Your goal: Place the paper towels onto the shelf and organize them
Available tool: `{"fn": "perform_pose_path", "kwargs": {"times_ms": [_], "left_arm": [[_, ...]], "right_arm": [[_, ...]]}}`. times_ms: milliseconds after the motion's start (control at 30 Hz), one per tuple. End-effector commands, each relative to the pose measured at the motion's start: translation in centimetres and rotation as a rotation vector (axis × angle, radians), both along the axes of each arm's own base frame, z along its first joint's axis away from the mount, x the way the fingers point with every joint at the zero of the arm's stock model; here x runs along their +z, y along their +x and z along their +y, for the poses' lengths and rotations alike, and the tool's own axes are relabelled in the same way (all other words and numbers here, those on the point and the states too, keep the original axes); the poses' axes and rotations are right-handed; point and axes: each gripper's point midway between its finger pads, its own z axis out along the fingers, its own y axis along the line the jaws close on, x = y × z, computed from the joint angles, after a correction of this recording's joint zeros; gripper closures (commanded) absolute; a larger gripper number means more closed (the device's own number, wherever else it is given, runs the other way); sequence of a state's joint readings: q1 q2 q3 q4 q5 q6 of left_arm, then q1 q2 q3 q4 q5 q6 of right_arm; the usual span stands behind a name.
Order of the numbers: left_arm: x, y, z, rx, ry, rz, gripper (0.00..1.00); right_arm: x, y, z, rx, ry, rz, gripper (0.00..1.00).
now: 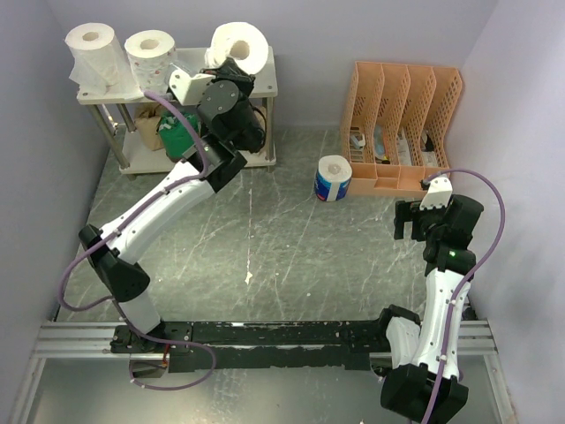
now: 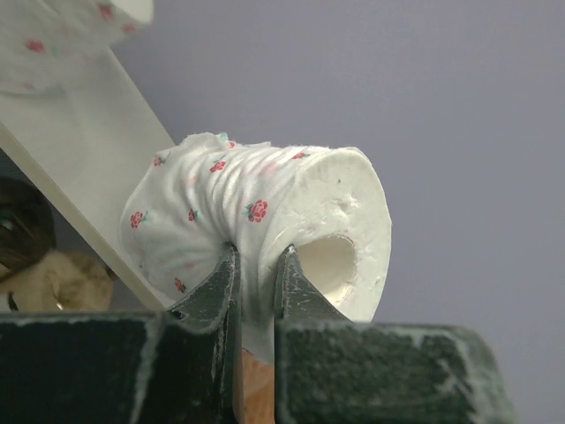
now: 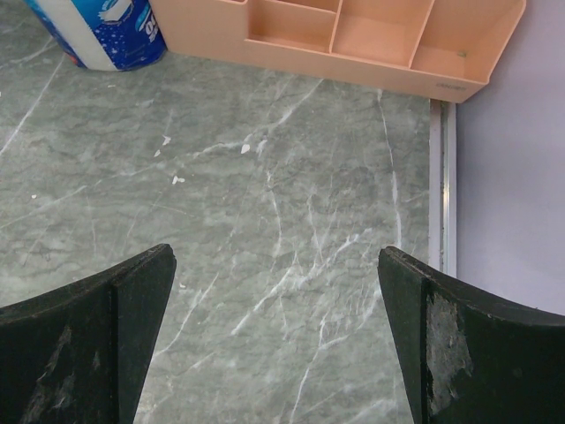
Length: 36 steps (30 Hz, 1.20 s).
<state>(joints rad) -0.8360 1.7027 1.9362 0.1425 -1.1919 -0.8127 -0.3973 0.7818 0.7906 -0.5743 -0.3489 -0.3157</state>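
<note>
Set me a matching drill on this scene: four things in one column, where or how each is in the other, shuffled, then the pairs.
1 left gripper
2 right gripper
3 blue-wrapped roll
4 green bag

A upright beside the orange file organizer
B open above the marble table
C on the lower tier of the shelf
D shut on a rose-printed roll

Pairs: 1-D, 2-B, 3-A, 4-C

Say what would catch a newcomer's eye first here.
The left gripper pinches a flowered roll by its wall at the top board of the shelf, beside two rolls standing there. A blue roll stands alone on the table by the orange organizer, near the open right gripper.
</note>
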Motion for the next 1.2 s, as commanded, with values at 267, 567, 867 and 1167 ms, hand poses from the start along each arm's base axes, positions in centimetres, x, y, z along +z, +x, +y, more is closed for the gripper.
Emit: {"fn": "perform_pose_path", "kwargs": {"times_ms": [267, 567, 867, 1167], "left_arm": [[1.9, -1.6, 6.5, 0.359, -0.076, 0.029, 0.93], [0.0, 0.7, 5.8, 0.383, -0.049, 0.056, 0.93], [-3.2, 3.0, 8.4, 0.480, -0.116, 0.065, 0.93], [-4.4, 5.2, 7.9, 0.492, -0.109, 0.023, 0.93]], "right_arm": [[0.0, -0.1, 0.0, 0.000, -0.012, -0.013, 0.00], [0.2, -0.2, 0.0, -0.002, -0.015, -0.019, 0.00], [0.1, -0.2, 0.0, 0.001, -0.014, -0.015, 0.00], [0.0, -0.2, -0.1, 0.000, -0.013, -0.008, 0.00]]}}
